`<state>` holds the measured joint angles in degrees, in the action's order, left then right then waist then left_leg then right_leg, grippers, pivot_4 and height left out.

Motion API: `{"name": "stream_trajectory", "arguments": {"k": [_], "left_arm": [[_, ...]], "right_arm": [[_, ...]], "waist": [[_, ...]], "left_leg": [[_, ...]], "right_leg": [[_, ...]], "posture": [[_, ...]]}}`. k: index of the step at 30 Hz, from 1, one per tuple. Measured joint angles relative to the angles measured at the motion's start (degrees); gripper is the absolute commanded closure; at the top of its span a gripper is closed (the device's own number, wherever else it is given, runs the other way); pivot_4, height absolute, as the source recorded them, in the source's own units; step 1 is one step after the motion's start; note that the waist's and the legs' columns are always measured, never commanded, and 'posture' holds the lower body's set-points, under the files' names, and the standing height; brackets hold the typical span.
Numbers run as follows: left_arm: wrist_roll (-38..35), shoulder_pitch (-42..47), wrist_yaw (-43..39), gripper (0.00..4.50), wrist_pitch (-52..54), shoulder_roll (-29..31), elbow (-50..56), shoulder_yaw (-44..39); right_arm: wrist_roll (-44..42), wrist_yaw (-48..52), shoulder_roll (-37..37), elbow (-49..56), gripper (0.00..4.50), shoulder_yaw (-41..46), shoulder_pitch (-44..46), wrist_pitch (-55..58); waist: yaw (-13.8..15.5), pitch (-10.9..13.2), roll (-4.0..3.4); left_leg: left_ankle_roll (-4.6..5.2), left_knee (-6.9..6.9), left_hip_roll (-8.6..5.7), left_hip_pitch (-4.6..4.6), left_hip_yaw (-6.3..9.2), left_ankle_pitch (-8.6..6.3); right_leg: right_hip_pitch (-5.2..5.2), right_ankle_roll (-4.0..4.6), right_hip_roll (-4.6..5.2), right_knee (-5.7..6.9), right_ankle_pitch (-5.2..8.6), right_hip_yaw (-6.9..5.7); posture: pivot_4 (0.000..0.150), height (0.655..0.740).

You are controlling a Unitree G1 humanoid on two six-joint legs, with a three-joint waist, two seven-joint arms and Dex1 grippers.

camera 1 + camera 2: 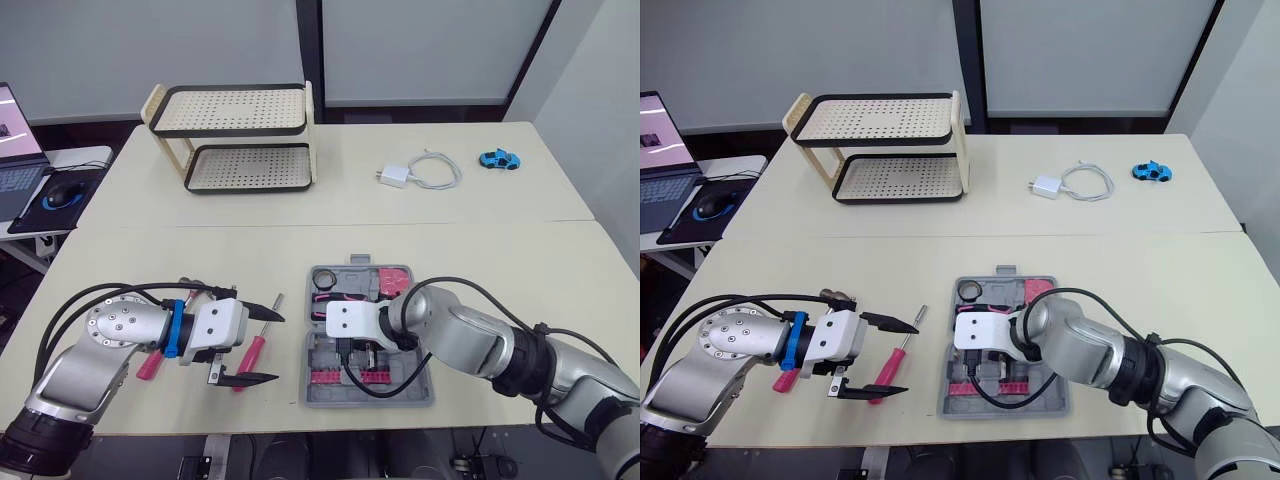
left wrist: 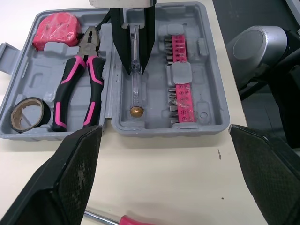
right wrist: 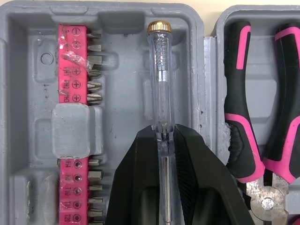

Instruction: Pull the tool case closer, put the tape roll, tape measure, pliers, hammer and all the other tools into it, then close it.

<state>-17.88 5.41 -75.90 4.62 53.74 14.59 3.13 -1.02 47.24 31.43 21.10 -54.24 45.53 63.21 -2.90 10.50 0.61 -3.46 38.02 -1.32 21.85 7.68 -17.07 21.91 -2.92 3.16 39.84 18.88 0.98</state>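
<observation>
Already tape roll (image 2: 27, 114), tape measure (image 2: 57, 29) and pliers (image 2: 77, 89) lie in the open case (image 2: 168, 130), right tool (image 3: 163, 133) clamps a tester (image 3: 159, 79) inside it, while left tool (image 1: 278, 347) gapes beside a loose screwdriver (image 1: 252, 355).

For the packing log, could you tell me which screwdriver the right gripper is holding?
The clear-handled screwdriver, clamped in the right gripper; the pink-handled screwdriver lies on the table.

Cream tables (image 1: 450, 240) stand before grey wall panels (image 1: 200, 50).
</observation>
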Motion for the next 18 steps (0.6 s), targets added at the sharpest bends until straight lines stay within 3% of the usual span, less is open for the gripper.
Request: {"name": "stream_trajectory", "arguments": {"k": [10, 17, 18], "left_arm": [[0.0, 0.2, 0.0, 0.00, 0.6, -0.2, 0.8, 0.3], [-0.1, 0.2, 0.1, 0.00, 1.2, -0.3, 1.5, 0.4], [-0.1, 0.2, 0.1, 0.00, 1.2, -0.3, 1.6, 0.4]], "right_arm": [[0.8, 0.1, -0.2, -1.3, 4.28, 0.0, -0.1, -0.5], [0.0, 0.2, -1.1, -0.6, 1.94, 1.1, -1.3, -0.2], [-0.3, 0.2, -0.8, 0.5, 1.94, 1.7, -1.3, 0.1]], "waist": [[-0.2, 0.0, 0.00], [-0.3, 0.0, 0.00], [-0.3, 0.0, 0.00]], "left_leg": [[-0.01, 0.00, 0.00, 0.01, -0.02, 0.00], [0.00, 0.00, 0.01, 0.02, -0.01, 0.00], [0.00, 0.00, 0.01, 0.02, -0.01, 0.00]], "right_leg": [[0.06, 0.00, 0.00, 0.06, 0.00, 0.01], [0.07, 0.00, -0.01, 0.08, 0.00, 0.03], [0.08, 0.00, 0.00, 0.08, 0.00, 0.03]], "posture": [[0.150, 0.7400], [0.150, 0.7400], [0.150, 0.7400]]}}
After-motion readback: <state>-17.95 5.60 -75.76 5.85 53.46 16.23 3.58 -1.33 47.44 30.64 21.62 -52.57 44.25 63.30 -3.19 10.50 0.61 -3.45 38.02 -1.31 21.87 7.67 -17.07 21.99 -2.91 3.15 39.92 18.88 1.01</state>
